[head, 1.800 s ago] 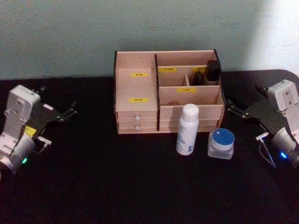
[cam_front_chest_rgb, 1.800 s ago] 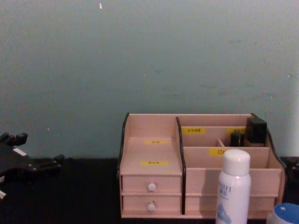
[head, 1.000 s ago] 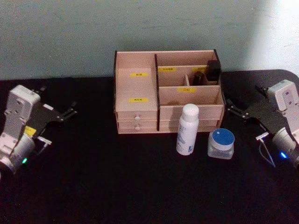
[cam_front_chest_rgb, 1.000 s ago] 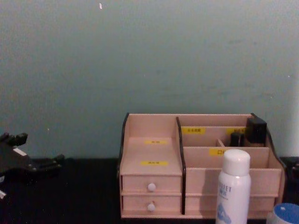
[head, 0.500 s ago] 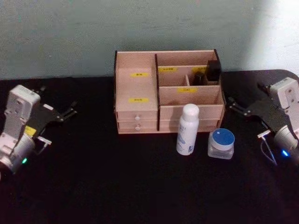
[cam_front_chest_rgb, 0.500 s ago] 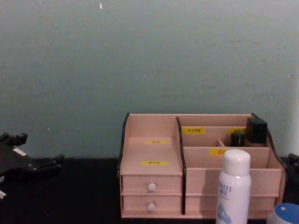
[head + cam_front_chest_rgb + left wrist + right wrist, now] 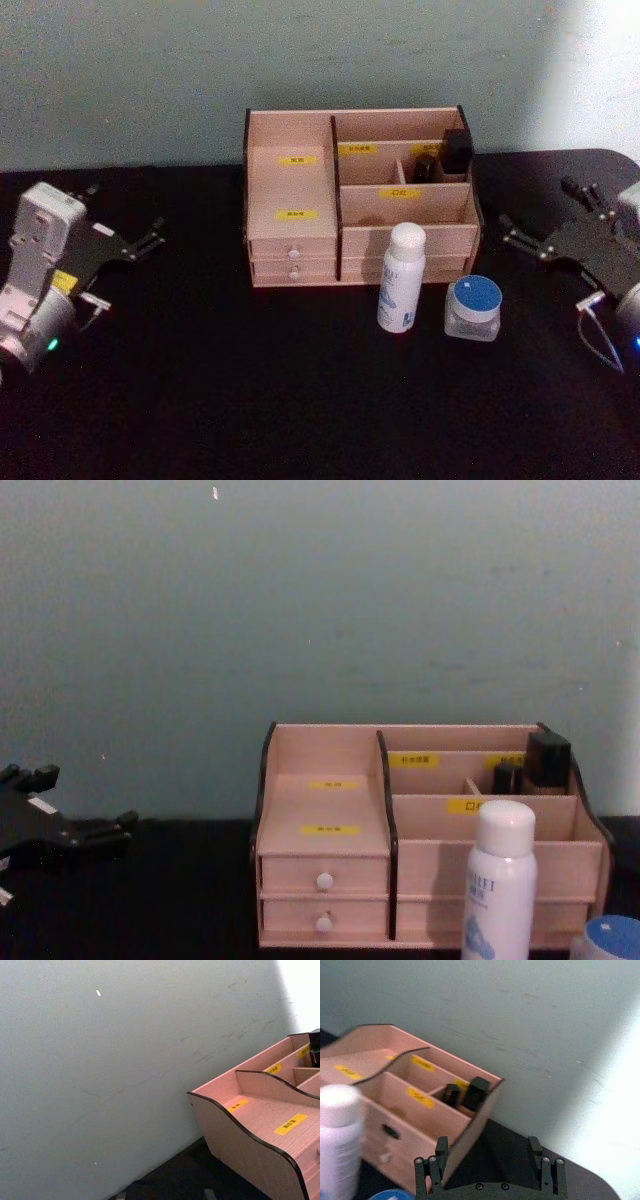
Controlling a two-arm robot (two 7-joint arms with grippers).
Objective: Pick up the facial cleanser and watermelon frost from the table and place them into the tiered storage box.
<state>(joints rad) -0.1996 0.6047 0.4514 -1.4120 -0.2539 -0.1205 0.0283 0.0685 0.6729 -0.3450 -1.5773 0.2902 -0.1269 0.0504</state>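
Note:
The facial cleanser (image 7: 402, 278) (image 7: 500, 885) (image 7: 337, 1130), a tall white bottle with blue print, stands upright just in front of the tiered storage box (image 7: 400, 240) (image 7: 325, 800) (image 7: 240, 1135) (image 7: 405, 1115). The watermelon frost (image 7: 473, 307) (image 7: 610, 938), a squat clear jar with a blue lid, sits to the bottle's right. My right gripper (image 7: 540, 210) (image 7: 487, 1142) hovers open to the right of the jar, pointing at the box's right end, with nothing between its fingers. My left gripper (image 7: 125, 212) (image 7: 85, 800) rests open far left of the box.
Two small black bottles (image 7: 455, 150) (image 7: 472, 1092) stand in the box's back right compartment. The box sits against a pale wall on a black table (image 7: 250, 380), with bare tabletop in front of and on both sides of it.
My right gripper has drifted to the right and slightly nearer, away from the box, and has left the chest view's right edge. The left arm, bottle and jar are still.

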